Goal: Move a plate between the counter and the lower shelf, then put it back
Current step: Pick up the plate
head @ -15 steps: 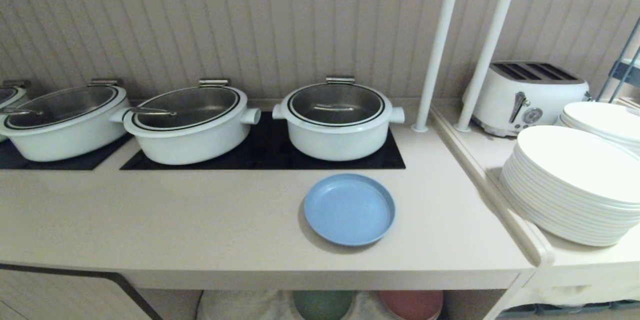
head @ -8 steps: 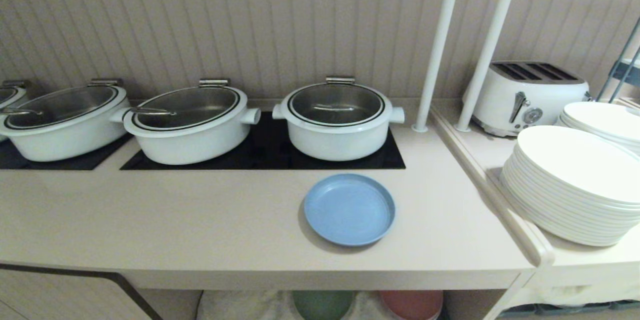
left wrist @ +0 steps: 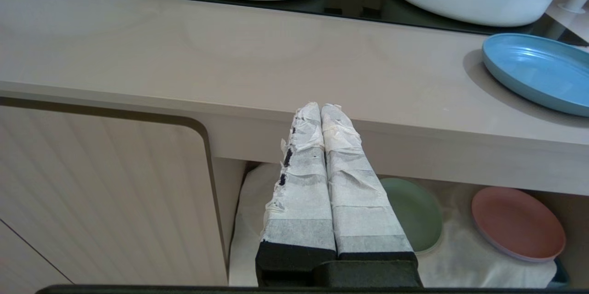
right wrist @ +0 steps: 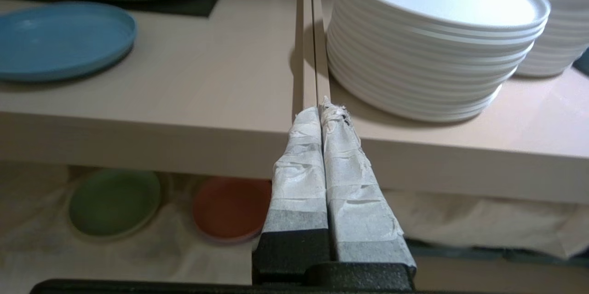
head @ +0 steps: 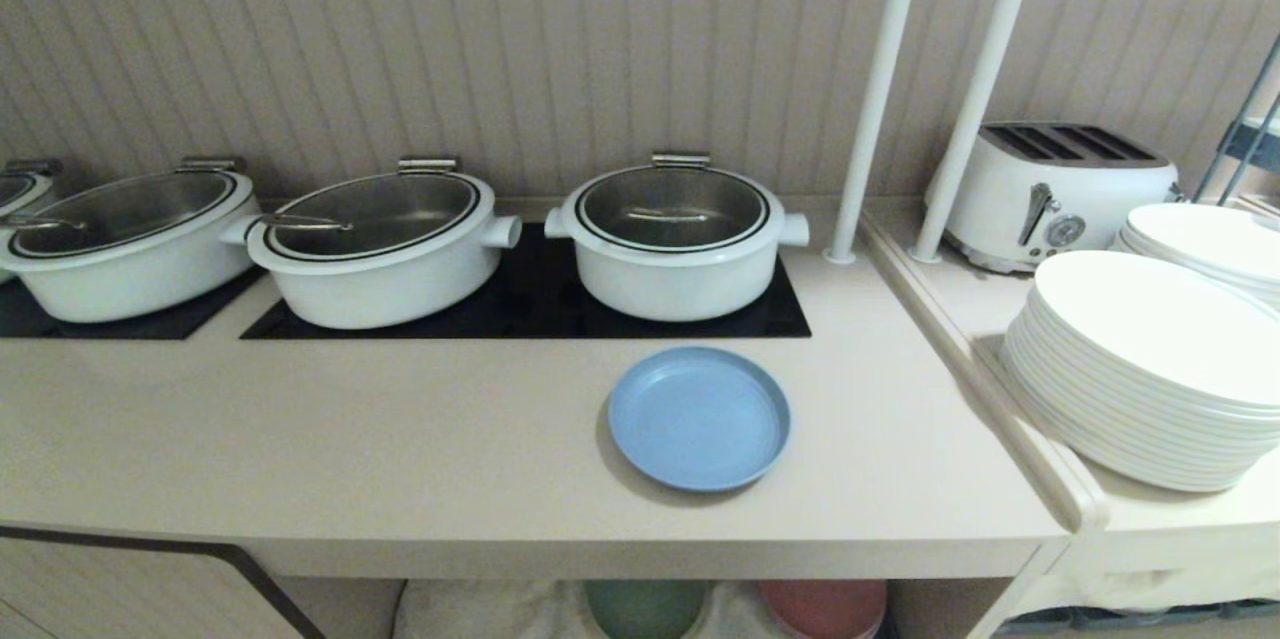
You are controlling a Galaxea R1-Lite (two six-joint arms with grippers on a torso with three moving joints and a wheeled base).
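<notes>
Both grippers are sitting pinched shut on nothing: right gripper (right wrist: 320, 111) and left gripper (left wrist: 320, 109) held higher than the counter (head: 400, 439) top. Nothing's changing up top; the plate (head: 698, 418) is still lying at 6 o'clock from the third pot (head: 675, 239), so I'm not grabbing yet.

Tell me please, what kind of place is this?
Probably a buffet or self-service food counter. Three things suggest it: several white lidded serving pots stand in a row on black hob panels, tall stacks of white plates wait on the side ledge, and a white toaster stands behind them.
</notes>
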